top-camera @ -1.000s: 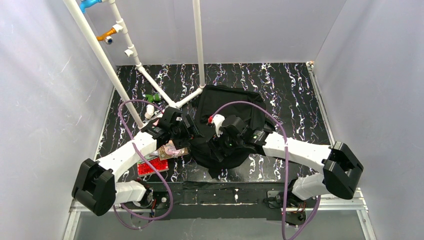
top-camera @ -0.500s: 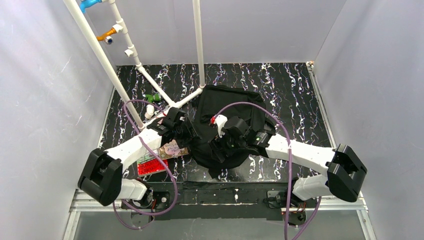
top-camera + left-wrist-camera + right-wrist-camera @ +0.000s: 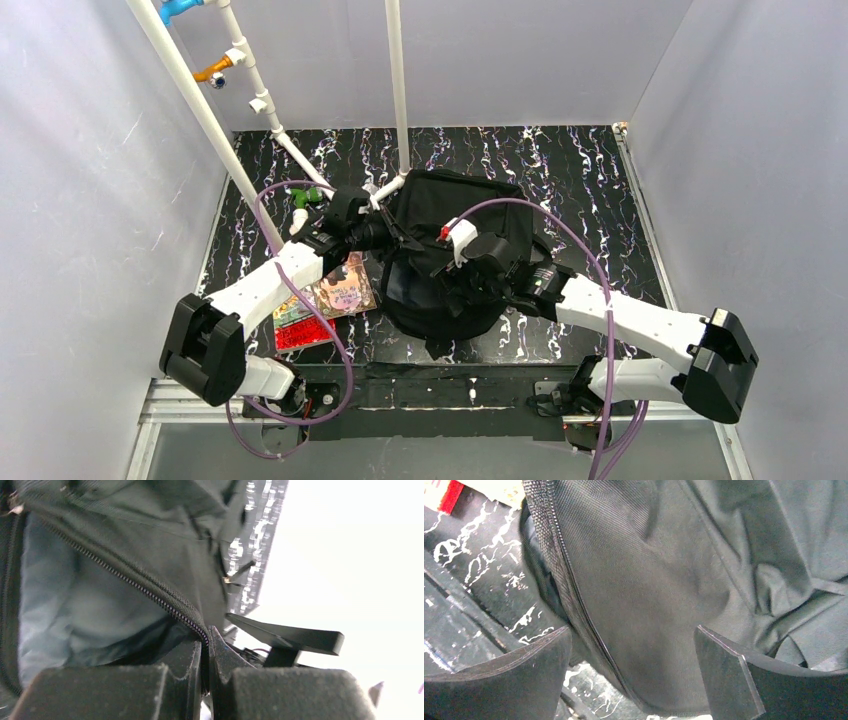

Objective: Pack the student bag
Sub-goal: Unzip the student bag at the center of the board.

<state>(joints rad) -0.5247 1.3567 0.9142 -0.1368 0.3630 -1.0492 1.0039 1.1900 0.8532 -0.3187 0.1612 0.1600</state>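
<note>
Pinching the zipper edge of the student bag [image 3: 455,205] with the left gripper [image 3: 205,647], clenched on the fabric, seemingly to hold the mouth open. Hovering the right gripper [image 3: 631,655] spread wide, grasping nothing, just over the bag's flank. Past the pinch, only grey lining visible inside. Farther off, left of the clenched hand, books [image 3: 343,293] lying outside: opened, loading likely all left.

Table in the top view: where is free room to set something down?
Bare tabletop lies right of the student bag, up to the right wall, and along the far edge behind it. The left side is crowded: white pipes, books and the left arm.
</note>
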